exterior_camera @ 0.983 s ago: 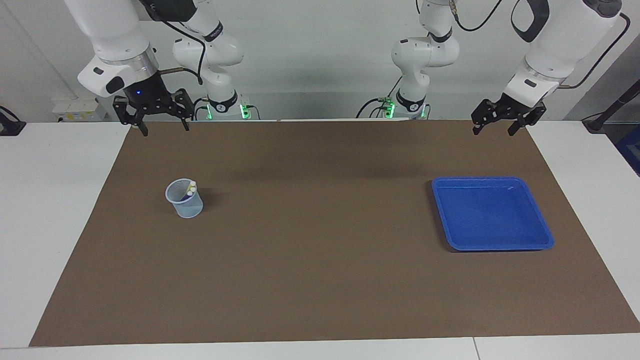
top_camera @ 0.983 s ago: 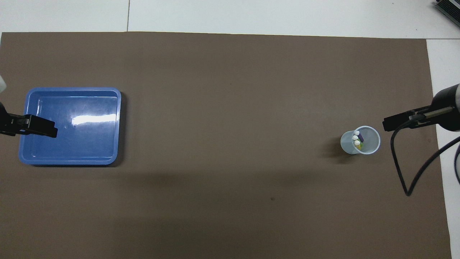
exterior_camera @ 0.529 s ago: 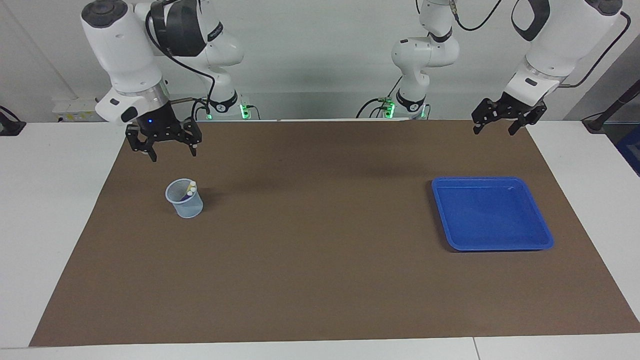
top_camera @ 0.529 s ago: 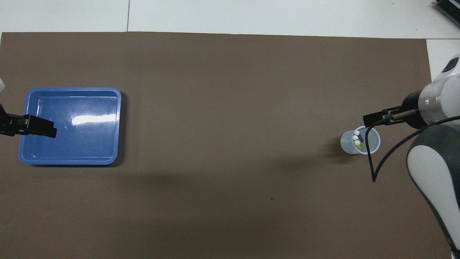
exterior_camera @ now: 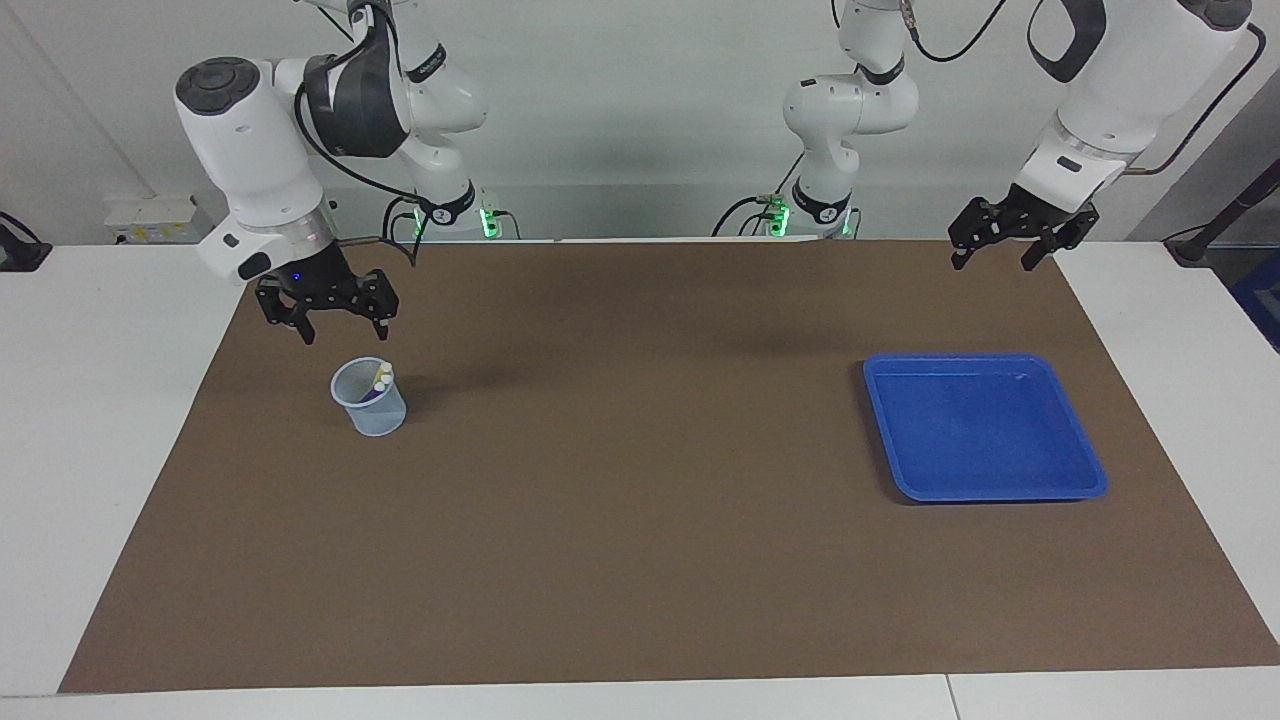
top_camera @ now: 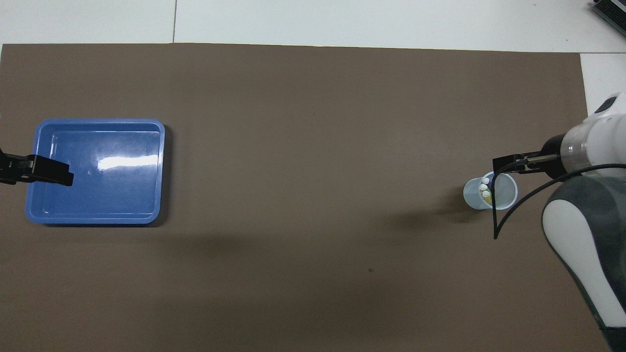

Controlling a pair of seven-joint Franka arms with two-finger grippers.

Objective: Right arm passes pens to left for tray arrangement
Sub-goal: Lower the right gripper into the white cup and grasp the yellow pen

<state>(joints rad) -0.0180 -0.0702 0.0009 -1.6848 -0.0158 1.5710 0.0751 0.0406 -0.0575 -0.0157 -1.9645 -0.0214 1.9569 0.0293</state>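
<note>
Hovering over the mat at the cup's (exterior_camera: 369,398) 11 o'clock in the facing view, the right end effector (exterior_camera: 343,326) was spread open, holding nothing. Pens (exterior_camera: 381,376) stood in the cup. Left end effector (exterior_camera: 993,255), open and empty, waited above the mat's edge at the tray's (exterior_camera: 1088,474) 12 o'clock.

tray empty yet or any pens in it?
Empty. The blue tray shows only bare floor in both views; the pens stand in the cup at the right arm's end of the table.
</note>
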